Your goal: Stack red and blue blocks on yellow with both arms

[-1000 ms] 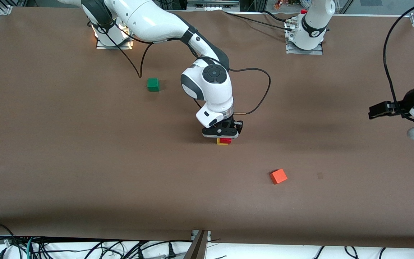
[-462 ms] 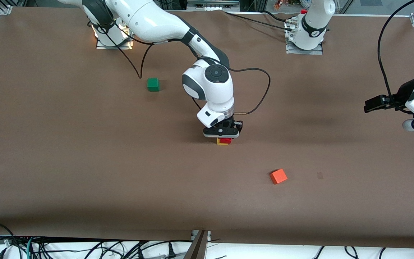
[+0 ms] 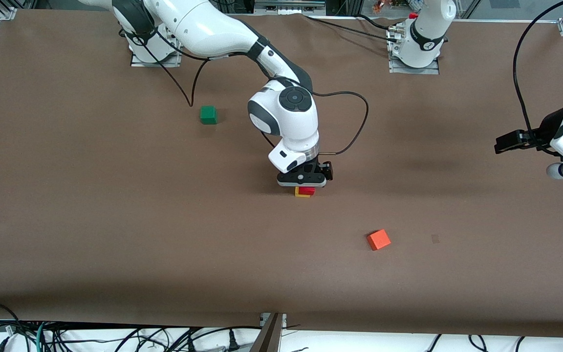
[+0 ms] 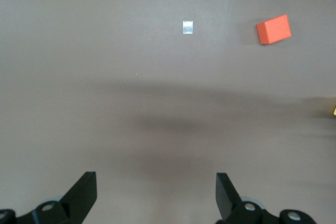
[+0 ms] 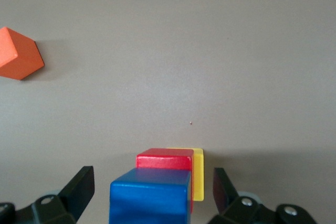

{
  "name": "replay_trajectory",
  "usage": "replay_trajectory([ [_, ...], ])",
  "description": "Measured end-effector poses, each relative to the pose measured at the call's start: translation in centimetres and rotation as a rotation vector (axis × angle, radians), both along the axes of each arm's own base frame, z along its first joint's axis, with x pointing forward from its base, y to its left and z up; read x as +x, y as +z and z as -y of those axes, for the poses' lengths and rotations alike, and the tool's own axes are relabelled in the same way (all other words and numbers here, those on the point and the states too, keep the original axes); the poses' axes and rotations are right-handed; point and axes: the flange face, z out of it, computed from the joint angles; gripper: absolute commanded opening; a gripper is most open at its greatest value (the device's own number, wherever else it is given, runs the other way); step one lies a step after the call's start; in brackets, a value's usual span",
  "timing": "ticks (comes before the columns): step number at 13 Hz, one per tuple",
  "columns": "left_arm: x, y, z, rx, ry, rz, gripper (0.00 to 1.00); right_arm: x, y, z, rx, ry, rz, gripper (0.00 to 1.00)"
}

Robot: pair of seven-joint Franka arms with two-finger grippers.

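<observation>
Nothing much shifted vs 0.5 s ago: right end effector [image 5: 152, 192] sat spread wide around blue block [image 5: 150, 196], already on red block [image 5: 165, 159] on yellow [image 5: 197, 174] — stack looked done, retreat left; left end effector [image 4: 156, 195] idled wide, empty, over worktop [image 3: 91, 205].

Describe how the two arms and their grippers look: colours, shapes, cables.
Both arms are glossy white with dark grey joint sections; the right arm has a round dark cap at the wrist. Black cables trail from each. The right gripper and left gripper are black, two-fingered.
</observation>
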Motion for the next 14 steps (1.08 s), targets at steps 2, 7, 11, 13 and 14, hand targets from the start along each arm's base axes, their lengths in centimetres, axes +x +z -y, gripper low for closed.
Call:
replay_trajectory([
  [2, 0.0, 0.0, 0.0, 0.0, 0.0, 0.001, 1.0, 0.3, 1.9, 0.5, -0.025, -0.015, -0.011, 1.0],
  [7, 0.0, 0.1, -0.1, 0.0, 0.002, 0.004, 1.0, 3.5, 16.4, 8.1, 0.018, -0.121, -0.096, 1.0],
  [11, 0.0, 0.3, -0.1, 0.001, 0.001, 0.012, 1.0, 4.5, 24.9, 17.7, 0.03, -0.129, -0.193, 1.0],
  [13, 0.0, 0.3, 0.0, 0.001, 0.0, 0.014, 1.0, 3.7, 26.7, 22.2, 0.014, -0.114, -0.218, 1.0],
  [14, 0.0, 0.3, 0.0, 0.001, 0.0, 0.014, 1.0, 3.2, 27.6, 24.7, -0.002, -0.099, -0.23, 1.0],
])
